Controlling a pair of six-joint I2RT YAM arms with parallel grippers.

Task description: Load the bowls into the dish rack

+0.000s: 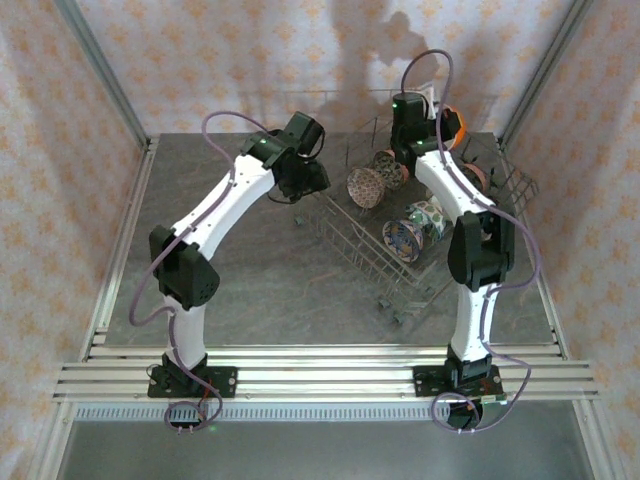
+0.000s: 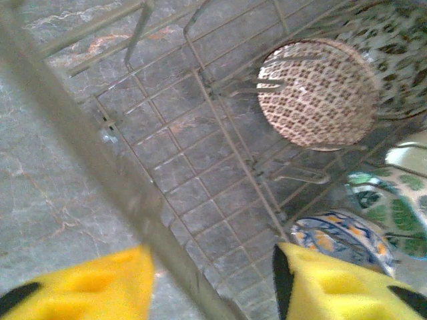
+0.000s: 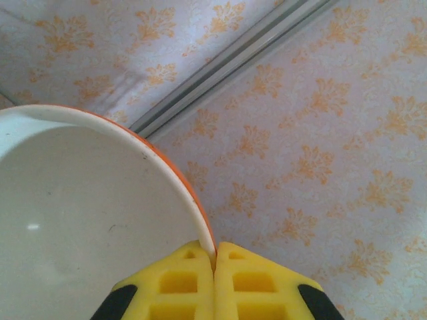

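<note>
The dish rack (image 1: 425,262) stands at the back right of the table. Several bowls are on edge between its tines: a brown patterned one (image 1: 365,187) (image 2: 317,93), a blue one (image 1: 404,240) (image 2: 340,240) and a green one (image 1: 430,215) (image 2: 393,203). My left gripper (image 1: 306,184) (image 2: 212,267) is open at the rack's left side, with the rim wire (image 2: 87,140) running between its fingers. My right gripper (image 1: 437,118) (image 3: 215,257) is raised at the back. It is shut on the rim of an orange bowl (image 1: 456,125) (image 3: 80,213) that is white inside.
Another green floral bowl (image 2: 393,53) leans behind the brown one, and a pinkish bowl (image 1: 476,178) sits at the rack's far right. Patterned walls close in the back and both sides. The grey table (image 1: 230,290) stretches left of the rack.
</note>
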